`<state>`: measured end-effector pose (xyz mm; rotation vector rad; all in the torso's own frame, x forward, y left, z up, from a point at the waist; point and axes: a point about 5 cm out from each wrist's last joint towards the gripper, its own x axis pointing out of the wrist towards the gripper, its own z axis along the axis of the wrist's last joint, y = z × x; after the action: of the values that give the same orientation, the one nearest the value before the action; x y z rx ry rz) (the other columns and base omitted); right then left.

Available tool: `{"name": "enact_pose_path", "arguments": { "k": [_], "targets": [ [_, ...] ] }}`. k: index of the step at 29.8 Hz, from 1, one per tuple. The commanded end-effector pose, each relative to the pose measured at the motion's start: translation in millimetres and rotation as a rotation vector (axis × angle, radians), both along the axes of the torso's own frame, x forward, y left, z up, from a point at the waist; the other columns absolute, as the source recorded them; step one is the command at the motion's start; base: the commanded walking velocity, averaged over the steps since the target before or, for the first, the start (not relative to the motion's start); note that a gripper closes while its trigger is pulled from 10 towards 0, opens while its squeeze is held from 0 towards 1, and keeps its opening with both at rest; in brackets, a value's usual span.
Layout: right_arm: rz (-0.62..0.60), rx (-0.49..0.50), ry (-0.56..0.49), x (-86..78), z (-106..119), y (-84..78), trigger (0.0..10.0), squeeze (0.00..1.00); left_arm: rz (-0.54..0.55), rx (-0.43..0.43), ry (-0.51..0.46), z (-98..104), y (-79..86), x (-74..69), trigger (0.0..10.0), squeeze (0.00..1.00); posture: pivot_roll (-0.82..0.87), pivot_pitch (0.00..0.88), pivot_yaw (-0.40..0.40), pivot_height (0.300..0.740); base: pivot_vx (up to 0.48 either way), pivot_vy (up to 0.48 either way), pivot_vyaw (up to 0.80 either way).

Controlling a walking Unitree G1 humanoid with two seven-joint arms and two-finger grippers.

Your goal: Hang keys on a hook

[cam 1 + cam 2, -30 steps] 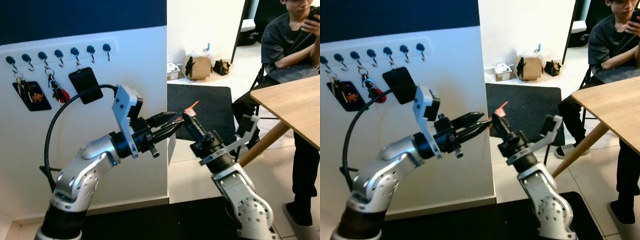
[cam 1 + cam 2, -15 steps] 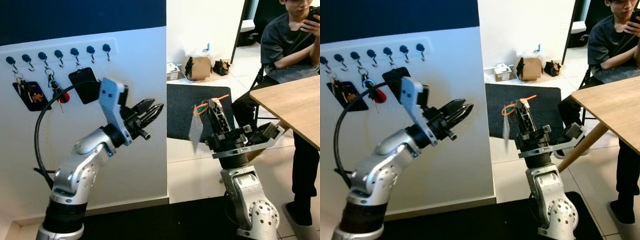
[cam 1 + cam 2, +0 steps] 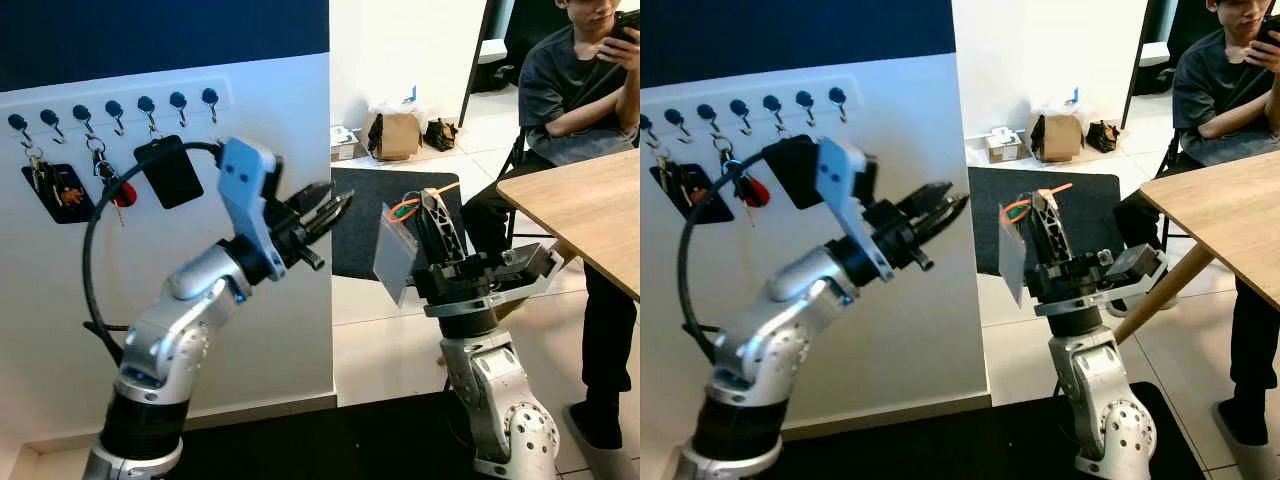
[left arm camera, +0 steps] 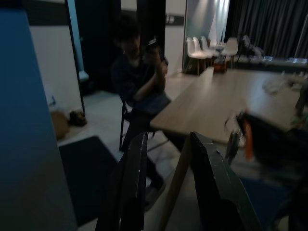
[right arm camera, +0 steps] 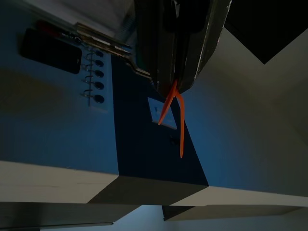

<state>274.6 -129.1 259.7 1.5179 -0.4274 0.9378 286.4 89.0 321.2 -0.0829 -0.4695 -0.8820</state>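
My right gripper (image 3: 428,196) points upward in front of me, shut on a key set: an orange loop (image 3: 403,208) with a grey see-through tag (image 3: 393,262) hanging below. The right wrist view has the orange strap (image 5: 179,115) pinched between the fingers (image 5: 159,43). My left gripper (image 3: 335,205) is raised beside the white wall panel, open and empty, a short gap left of the tag. A row of black hooks (image 3: 140,104) runs along the panel's top; a black tag (image 3: 170,170), a red key (image 3: 117,187) and a dark blue tag (image 3: 55,190) hang there. The two rightmost hooks (image 3: 195,99) are bare.
A wooden table (image 3: 590,205) juts in at the right, with a person (image 3: 580,80) seated behind it holding a phone. A black mat (image 3: 400,225) lies on the tiled floor past the panel's edge, and a cardboard box (image 3: 393,135) stands by the far wall.
A second ago the two grippers met at the key set; they have since parted. The right gripper has swung upright with the keys, and the left gripper has opened and drawn back toward the panel.
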Motion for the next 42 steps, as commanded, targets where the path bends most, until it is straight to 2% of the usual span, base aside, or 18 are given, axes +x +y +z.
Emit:
{"name": "enact_pose_path", "arguments": {
  "k": [1, 5, 7, 9, 12, 21, 29, 41, 42],
  "targets": [
    [0.02, 0.019, -0.016, -2.7, 2.6, 1.4, 10.0, 0.0, -0.032, -0.002, 0.008, 0.6, 2.9, -3.6, 10.0, 0.0, 0.04, 0.184, 0.096, 0.74, 0.0, 0.0, 0.0],
    [0.014, 0.011, -0.018, -2.1, 2.5, -1.7, 10.0, 0.0, -0.106, -0.018, 0.065, -3.9, 8.8, -6.6, 10.0, 0.0, 0.04, 0.186, 0.095, 0.74, 0.0, 0.0, 0.0],
    [0.016, 0.011, -0.021, -2.0, 3.2, -2.9, 10.0, 0.0, -0.15, -0.013, 0.089, -8.1, 5.0, -10.9, 10.0, 0.0, 0.04, 0.186, 0.095, 0.74, 0.0, 0.0, 0.0],
    [0.016, 0.011, -0.021, -2.0, 3.2, -2.9, 10.0, 0.0, -0.15, -0.013, 0.089, -8.1, 5.0, -10.9, 10.0, 0.0, 0.04, 0.186, 0.095, 0.74, 0.0, 0.0, 0.0],
    [0.023, 0.013, -0.026, -1.8, 4.2, -2.5, 10.0, 0.0, -0.164, 0.01, 0.118, -16.0, -5.6, -12.6, 10.0, 0.0, 0.04, 0.185, 0.094, 0.74, 0.0, 0.0, 0.0],
    [0.029, 0.01, -0.031, -1.5, 5.4, -0.2, 10.0, 0.0, -0.178, 0.037, 0.133, -20.1, -14.8, -12.6, 10.0, 0.0, 0.04, 0.184, 0.096, 0.74, 0.0, 0.0, 0.0],
    [0.042, 0.006, -0.028, -0.6, 5.3, 4.5, 10.0, 0.0, -0.208, 0.03, 0.144, -16.5, -24.7, -13.9, 10.0, 0.0, 0.04, 0.183, 0.097, 0.74, 0.0, 0.0, 0.0],
    [0.046, 0.003, -0.025, 0.7, 5.1, 6.6, 10.0, 0.0, -0.227, 0.009, 0.124, -10.2, -30.8, -14.1, 10.0, 0.0, 0.04, 0.179, 0.097, 0.74, 0.0, 0.0, 0.0],
    [0.045, 0.002, -0.024, 0.9, 4.9, 6.7, 10.0, 0.0, -0.229, 0.009, 0.123, -9.8, -31.2, -14.1, 9.7, 0.0, 0.04, 0.179, 0.097, 0.74, 0.0, 0.0, 0.0]
  ]
}}
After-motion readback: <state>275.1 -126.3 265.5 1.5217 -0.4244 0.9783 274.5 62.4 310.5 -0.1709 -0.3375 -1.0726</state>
